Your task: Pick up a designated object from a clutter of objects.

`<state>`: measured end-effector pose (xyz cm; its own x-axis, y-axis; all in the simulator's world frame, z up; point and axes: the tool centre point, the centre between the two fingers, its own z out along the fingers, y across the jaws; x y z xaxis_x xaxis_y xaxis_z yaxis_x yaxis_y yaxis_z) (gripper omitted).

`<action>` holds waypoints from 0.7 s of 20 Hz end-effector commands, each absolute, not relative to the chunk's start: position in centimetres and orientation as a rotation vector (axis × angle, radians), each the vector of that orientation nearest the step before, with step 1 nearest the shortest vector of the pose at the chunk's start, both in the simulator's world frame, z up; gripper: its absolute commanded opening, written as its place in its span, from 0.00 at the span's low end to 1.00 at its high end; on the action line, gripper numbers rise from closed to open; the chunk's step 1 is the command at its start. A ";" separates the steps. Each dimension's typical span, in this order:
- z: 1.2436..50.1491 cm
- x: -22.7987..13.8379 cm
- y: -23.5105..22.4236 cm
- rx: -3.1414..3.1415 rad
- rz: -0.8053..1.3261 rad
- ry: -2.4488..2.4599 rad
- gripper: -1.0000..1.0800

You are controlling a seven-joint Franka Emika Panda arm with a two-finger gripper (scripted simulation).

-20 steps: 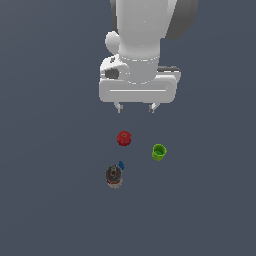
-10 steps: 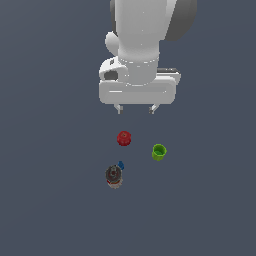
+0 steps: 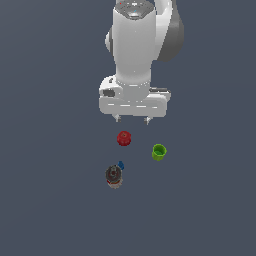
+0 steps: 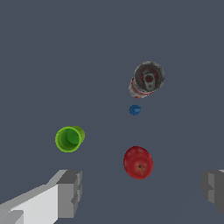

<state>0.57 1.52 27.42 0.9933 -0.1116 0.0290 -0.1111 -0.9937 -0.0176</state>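
Dark grey surface [image 3: 50, 200] carries everything; the apple [image 3: 124, 138] sits just near of the hand [image 3: 133, 120], a little to the exterior view's left, clear of the green cup [image 3: 159, 152]; the hand hangs wide open, empty

Glossy red apple [image 3: 124, 138] (stem dimple up), near green cup [image 3: 159, 152], grey can [image 3: 114, 175]

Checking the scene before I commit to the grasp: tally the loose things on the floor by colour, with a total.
Red: 1, the apple
Green: 1, the cup
Blue: 1, the tiny piece
Dark grey: 1, the can
Total: 4
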 end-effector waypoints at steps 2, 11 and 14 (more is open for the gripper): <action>24.4 -0.1 0.9 -3.117 -0.039 0.243 0.96; 15.8 -3.5 -0.7 -3.099 -0.017 0.456 0.96; 13.7 -4.7 -1.2 -3.093 -0.011 0.513 0.96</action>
